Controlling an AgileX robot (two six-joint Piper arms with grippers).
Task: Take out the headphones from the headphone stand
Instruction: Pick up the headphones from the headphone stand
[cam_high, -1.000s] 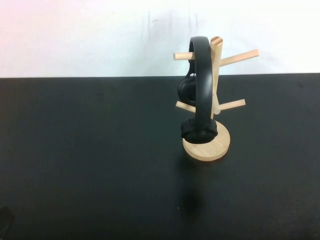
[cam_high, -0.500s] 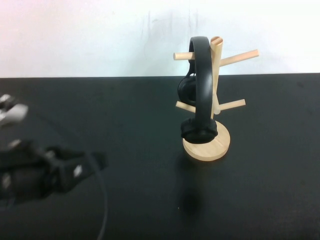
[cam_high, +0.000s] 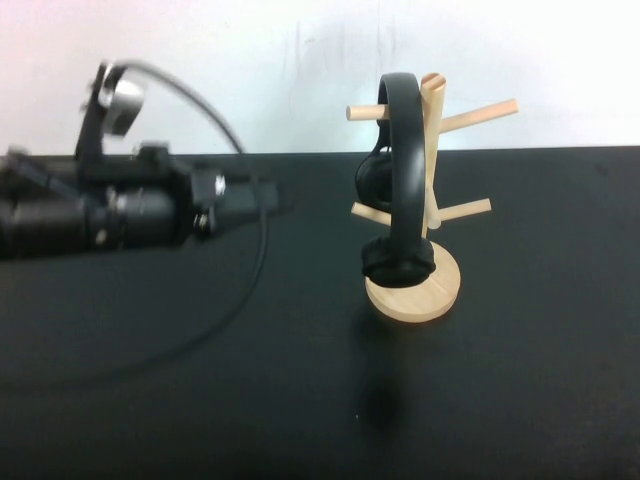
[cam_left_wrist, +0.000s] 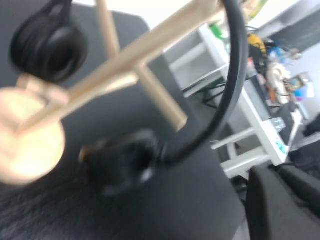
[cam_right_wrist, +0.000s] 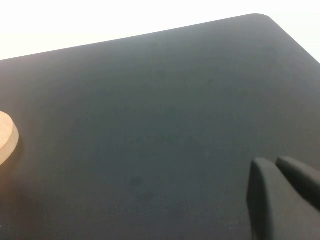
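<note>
The black headphones (cam_high: 402, 170) hang on the light wooden headphone stand (cam_high: 432, 120), headband over an upper peg, one ear cup low near the disc base (cam_high: 430, 292). My left gripper (cam_high: 274, 195) is raised at mid-left, pointing at the stand and well short of it, fingers together and empty. In the left wrist view the headband (cam_left_wrist: 234, 75), both ear cups (cam_left_wrist: 47, 46) and the stand's post (cam_left_wrist: 125, 55) show beyond my gripper (cam_left_wrist: 272, 172). My right gripper (cam_right_wrist: 274, 162) shows only in its wrist view, shut and empty over bare table.
The black table (cam_high: 300, 380) ends at a white wall behind. A black cable (cam_high: 230, 300) loops down from my left arm (cam_high: 110, 215). The stand's base edge (cam_right_wrist: 6, 140) shows in the right wrist view. Shelving with clutter (cam_left_wrist: 280, 65) lies beyond the table.
My left arm came into view from the lower left, rose and swung toward the stand. The headphones and stand have not moved.
</note>
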